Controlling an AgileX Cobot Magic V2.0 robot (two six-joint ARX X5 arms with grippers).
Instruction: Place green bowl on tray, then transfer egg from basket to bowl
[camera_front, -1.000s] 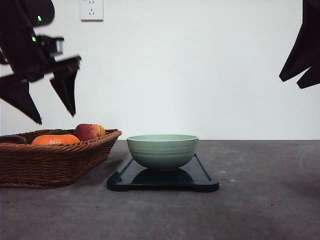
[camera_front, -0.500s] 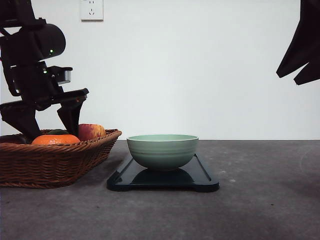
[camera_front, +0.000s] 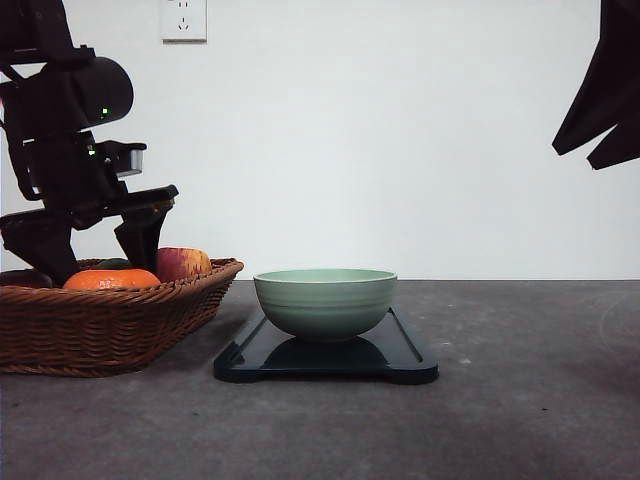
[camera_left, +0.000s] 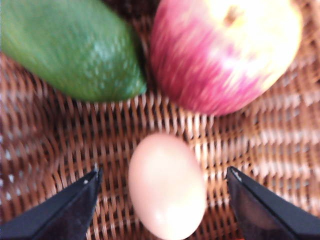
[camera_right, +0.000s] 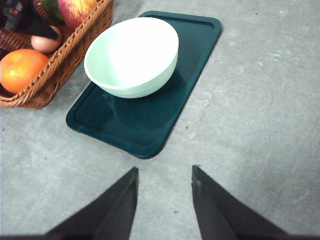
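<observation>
Over the last second the left gripper (camera_front: 100, 245) has dropped from above the wide brown woven wicker basket (camera_front: 110, 315) into it, settling only slightly in the last half second; the right arm has barely shifted. In the left wrist view, its two dark fingers (camera_left: 65, 212) stand wide apart on either side of the pale beige, smooth-shelled egg (camera_left: 167, 185), with clear gaps on both sides and nothing gripped. The egg lies on the wicker weave near a green avocado-like fruit (camera_left: 75, 50) and a red-and-yellow streaked apple (camera_left: 225, 55). An orange (camera_front: 111, 279) sits at the basket's near side. To the right, just beside the basket, the pale sage-green ridged ceramic bowl (camera_front: 325, 302) stands upright and empty on the glossy dark rectangular tray (camera_front: 400, 355). Farther right, the right gripper (camera_right: 164, 200) hangs high above the grey table (camera_front: 530, 400), its fingers parted and holding nothing.
</observation>
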